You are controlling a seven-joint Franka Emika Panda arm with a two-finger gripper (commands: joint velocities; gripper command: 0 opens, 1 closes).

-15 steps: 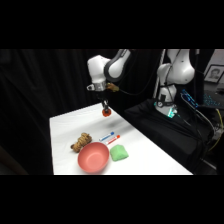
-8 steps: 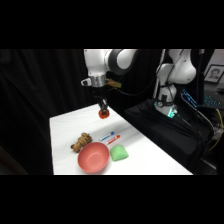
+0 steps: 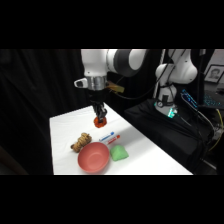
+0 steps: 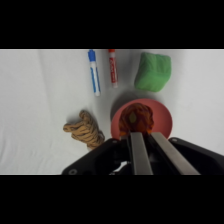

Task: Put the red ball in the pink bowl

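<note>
Red-orange, the red ball [image 3: 99,120] sat pinched between the fingers of the gripper [image 3: 100,121], held in the air above the white table [image 3: 65,130]. Below it lay the pink bowl [image 3: 93,156], between a striped toy tiger [image 3: 81,142] and a green block [image 3: 118,152].

White tabletop [image 3: 65,130], rectangular. Resting on it: pink bowl [image 3: 93,156] near the front edge; green block [image 3: 119,152] just beside the bowl; small brown striped plush toy [image 3: 81,142] close by the bowl's other side; blue marker [image 4: 93,70] and red marker [image 4: 113,67], lying side by side.
</note>
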